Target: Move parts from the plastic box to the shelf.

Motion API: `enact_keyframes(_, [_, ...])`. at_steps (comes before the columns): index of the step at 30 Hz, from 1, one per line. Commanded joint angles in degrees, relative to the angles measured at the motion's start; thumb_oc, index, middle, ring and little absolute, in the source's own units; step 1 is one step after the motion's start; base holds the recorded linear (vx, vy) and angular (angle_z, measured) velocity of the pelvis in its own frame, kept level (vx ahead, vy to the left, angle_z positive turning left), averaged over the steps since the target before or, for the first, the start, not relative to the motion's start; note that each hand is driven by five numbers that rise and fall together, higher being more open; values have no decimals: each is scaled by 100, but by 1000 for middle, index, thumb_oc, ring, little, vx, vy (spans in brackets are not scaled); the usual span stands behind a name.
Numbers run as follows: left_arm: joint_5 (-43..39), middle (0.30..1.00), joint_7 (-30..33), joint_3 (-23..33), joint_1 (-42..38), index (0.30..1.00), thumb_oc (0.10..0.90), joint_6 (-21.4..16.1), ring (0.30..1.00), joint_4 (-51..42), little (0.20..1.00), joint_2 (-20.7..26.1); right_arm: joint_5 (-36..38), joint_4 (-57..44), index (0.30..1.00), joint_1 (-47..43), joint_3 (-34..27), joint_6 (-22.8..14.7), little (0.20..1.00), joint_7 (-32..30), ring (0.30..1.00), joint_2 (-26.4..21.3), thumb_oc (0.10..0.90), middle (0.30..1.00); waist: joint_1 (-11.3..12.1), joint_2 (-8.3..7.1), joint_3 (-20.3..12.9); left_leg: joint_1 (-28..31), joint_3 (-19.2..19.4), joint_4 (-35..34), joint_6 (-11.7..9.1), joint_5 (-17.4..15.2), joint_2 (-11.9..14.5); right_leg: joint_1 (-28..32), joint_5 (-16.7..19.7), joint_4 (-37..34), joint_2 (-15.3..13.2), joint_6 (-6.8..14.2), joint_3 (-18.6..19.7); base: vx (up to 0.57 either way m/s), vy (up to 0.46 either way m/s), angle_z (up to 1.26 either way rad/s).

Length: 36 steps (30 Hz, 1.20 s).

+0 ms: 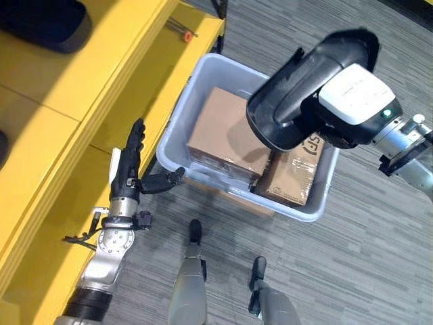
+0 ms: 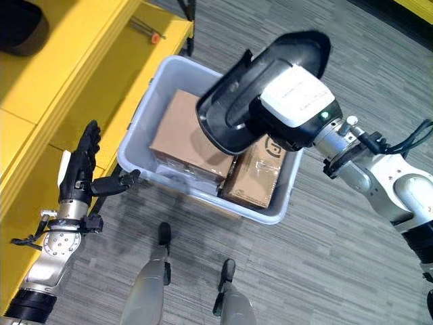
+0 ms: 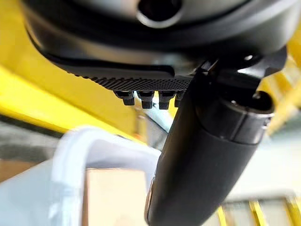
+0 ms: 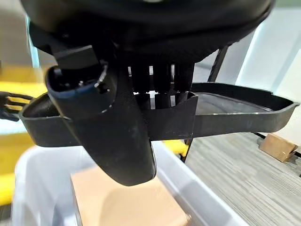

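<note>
Right hand (image 4: pixel 117 122), fingers clamped on black curved plastic tray-shaped part (image 2: pixel 260 91), holds it above pale grey plastic box (image 1: pixel 318 203) of brown cardboard cartons (image 1: pixel 226 132), frame centre. Left hand (image 1: pixel 128 169), fingers straight, beside box. Carry step; next swing part to yellow shelf (image 1: pixel 74 88), upper left.
</note>
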Motion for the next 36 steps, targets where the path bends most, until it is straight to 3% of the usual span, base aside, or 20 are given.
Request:
enact_keyframes(1, [1072,1000,408,-14,-59,1000,900,-629,1000,-615,1000,494,940,-170,300,-177,-358,-139,300,-268,300,121,400,300,-143,-285,-1446,336,-31,-370,-423,-188,658,369,-83,-114,-117,148,8,62,-19,-18])
enact_keyframes(3, [1749,1000,577,49,-83,1000,900,-668,1000,-760,1000,795,1288,-248,300,-213,-348,-258,300,-172,300,146,400,300,-210,-257,-1597,534,67,-382,-458,-230,720,451,-137,-111,-91,133,96,73,-33,-25])
enact_keyframes(7, [2178,1000,649,90,-81,1000,900,-689,1000,-841,1000,1020,1543,-304,300,-299,-298,-320,300,-76,300,131,400,300,-243,-236,-1670,658,129,-411,-482,-238,749,511,-179,-98,-84,128,165,50,-15,-11])
enact_keyframes(8, [2725,1000,727,119,-108,1000,900,-710,1000,-977,1000,1392,1865,-366,300,-319,-301,-406,300,-12,300,113,400,300,-325,-162,-1804,792,175,-417,-501,-261,760,613,-239,-72,-82,123,193,68,1,-15])
enact_keyframes(13, [3129,1000,825,112,-159,1000,900,-742,1000,-1146,1000,1619,2214,-319,300,-220,-387,-424,300,26,300,208,400,300,-407,-106,-1945,949,211,-427,-519,-300,775,743,-303,-52,-92,123,225,53,3,-8])
enact_keyframes(21, [4127,1000,1370,65,-241,1000,900,-497,1000,-1312,1000,1309,2526,-310,300,217,-716,-418,300,78,300,443,400,300,-481,-99,-2144,1112,238,-493,-516,-348,751,936,-337,-101,-106,121,198,14,5,0])
enact_keyframes(36, [4717,1000,1614,-185,-522,1000,900,-355,1000,-1544,1000,1201,2475,-48,300,403,-761,-332,300,53,300,690,400,300,-496,-124,-2222,1091,194,-522,-513,-320,756,995,-331,-166,-82,88,185,0,0,0])
